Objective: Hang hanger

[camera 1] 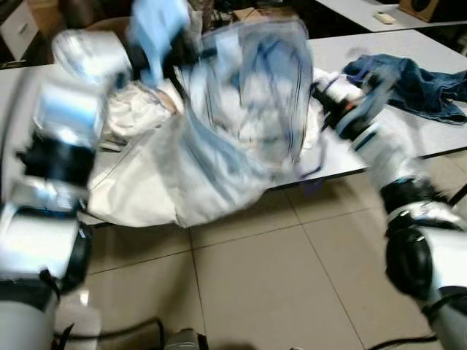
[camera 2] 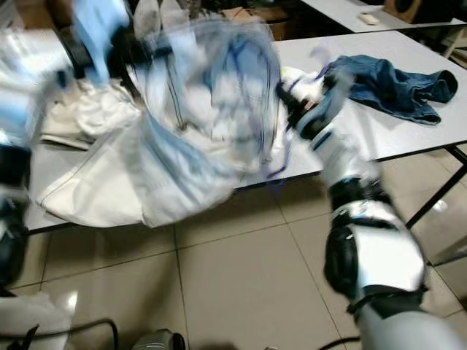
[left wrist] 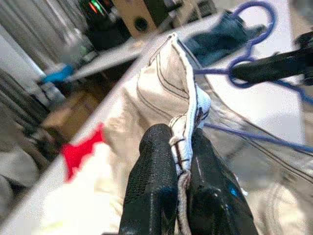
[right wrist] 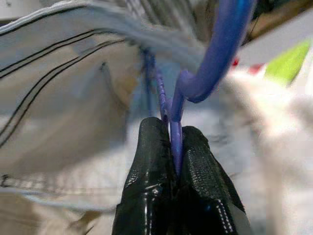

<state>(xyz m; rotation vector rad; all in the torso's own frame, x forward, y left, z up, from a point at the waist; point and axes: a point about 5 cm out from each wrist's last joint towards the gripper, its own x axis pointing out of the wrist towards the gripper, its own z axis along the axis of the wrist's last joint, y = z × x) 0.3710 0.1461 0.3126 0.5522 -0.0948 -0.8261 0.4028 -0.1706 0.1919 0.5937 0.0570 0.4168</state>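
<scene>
The right gripper (right wrist: 173,142) pinches the purple hanger (right wrist: 215,54) at its neck, just under the hook, so it can carry it. The left gripper (left wrist: 183,156) squeezes the seam of the white garment (left wrist: 161,83) to keep it spread. In the head view's middle, the 2 arms lift the blurry cloth above the table (camera 1: 438,138). Blue jeans (camera 2: 394,84) lie at upper right.
</scene>
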